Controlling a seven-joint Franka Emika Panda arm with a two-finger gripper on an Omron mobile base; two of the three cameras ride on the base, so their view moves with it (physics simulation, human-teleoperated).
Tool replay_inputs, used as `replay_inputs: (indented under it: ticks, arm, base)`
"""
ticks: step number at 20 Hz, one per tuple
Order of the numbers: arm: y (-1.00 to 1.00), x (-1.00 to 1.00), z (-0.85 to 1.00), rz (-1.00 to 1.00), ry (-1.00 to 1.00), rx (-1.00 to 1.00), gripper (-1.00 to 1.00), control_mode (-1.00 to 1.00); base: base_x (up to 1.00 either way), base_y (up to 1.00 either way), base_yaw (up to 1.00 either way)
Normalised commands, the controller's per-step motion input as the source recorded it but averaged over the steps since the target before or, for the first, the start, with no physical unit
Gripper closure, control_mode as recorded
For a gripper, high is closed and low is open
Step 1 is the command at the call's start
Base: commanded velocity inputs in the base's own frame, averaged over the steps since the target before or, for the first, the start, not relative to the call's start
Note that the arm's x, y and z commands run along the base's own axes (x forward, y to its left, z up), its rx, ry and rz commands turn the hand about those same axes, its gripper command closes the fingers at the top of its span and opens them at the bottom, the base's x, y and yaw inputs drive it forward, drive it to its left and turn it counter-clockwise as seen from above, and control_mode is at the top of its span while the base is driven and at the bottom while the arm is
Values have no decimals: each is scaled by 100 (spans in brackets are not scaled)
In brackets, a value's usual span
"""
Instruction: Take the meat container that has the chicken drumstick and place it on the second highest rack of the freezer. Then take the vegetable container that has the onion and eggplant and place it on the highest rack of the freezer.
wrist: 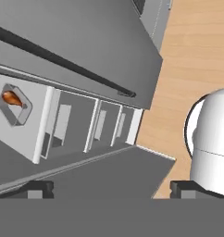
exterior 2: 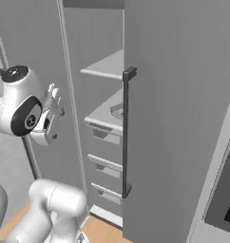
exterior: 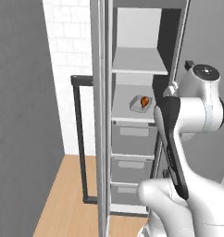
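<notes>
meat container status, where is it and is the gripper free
Gripper open, empty. Meat container with drumstick sits on second highest rack, apart from the gripper. Freezer door open, nothing blocking.

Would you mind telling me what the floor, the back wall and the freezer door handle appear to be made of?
Floor: light wood boards, matte, judging by the tan colour and faint grain lines. Back wall: white brick or tile, from the grid of pale joints. Freezer door handle: a dark bar, likely painted metal or plastic; the flat render leaves that open.
</notes>
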Motion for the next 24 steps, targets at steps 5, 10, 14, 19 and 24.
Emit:
replay_inputs:
  ticks: [5,10,14,19,24]
  arm:
    - [0,0,0,0,0,0,-100,100]
    - [0,0,0,0,0,0,-100,100]
    - [0,0,0,0,0,0,-100,100]
    - [0,0,0,0,0,0,-100,100]
    - [0,0,0,0,0,0,-100,100]
  base:
    - [-75,-46,-56]
    - [-44,-100,-24]
    - [-8,-100,0]
    - [0,-100,-2]
    - [5,-100,-9]
